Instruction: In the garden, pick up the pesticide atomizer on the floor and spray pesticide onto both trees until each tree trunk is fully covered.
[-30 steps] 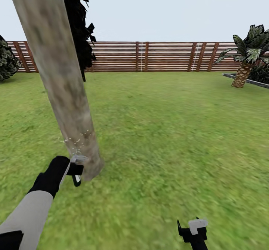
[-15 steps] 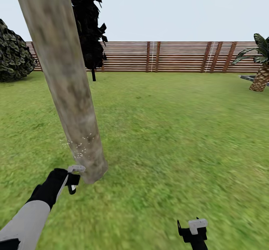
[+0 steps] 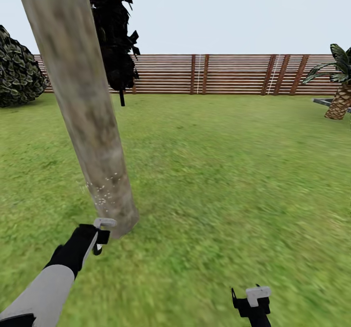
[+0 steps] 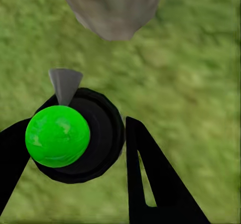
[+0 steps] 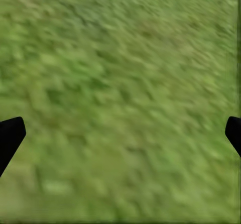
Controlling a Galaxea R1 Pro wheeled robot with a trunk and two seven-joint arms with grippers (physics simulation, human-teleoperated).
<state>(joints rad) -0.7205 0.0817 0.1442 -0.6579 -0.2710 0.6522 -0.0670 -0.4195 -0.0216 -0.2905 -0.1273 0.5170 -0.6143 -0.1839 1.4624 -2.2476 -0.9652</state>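
- The left gripper (image 4: 75, 148) is clamped on the pesticide atomizer (image 4: 75, 136); in the left wrist view its dark fingers (image 4: 150, 179) sit on either side of the black round body with a bright green ball on top and a grey conical nozzle (image 4: 65, 85).
- The nozzle points toward the base of the tree trunk (image 3: 92, 122), which lies just ahead of the gripper; in the head view the left gripper (image 3: 100, 234) sits low above the grass (image 3: 219, 171), just beside the foot of the trunk.
- The trunk's long axis runs upward from the lawn, leaning in the picture toward the upper left; small white specks (image 3: 105, 190) dot its lower part just above the gripper; the column above looks bare of them, so my judgement is that the spray needs carrying up along that axis.
- The left arm is the nearer one by far; the right gripper (image 3: 251, 301) hangs well apart over open grass, its fingertips spread wide at the picture's sides in the right wrist view, holding nothing.
- A brown slatted fence (image 3: 234, 74) closes the lawn's far edge; a palm-like plant (image 3: 339, 92) stands at its far right corner, a dark narrow tree (image 3: 114, 34) and a bush (image 3: 17, 73) toward the far left.
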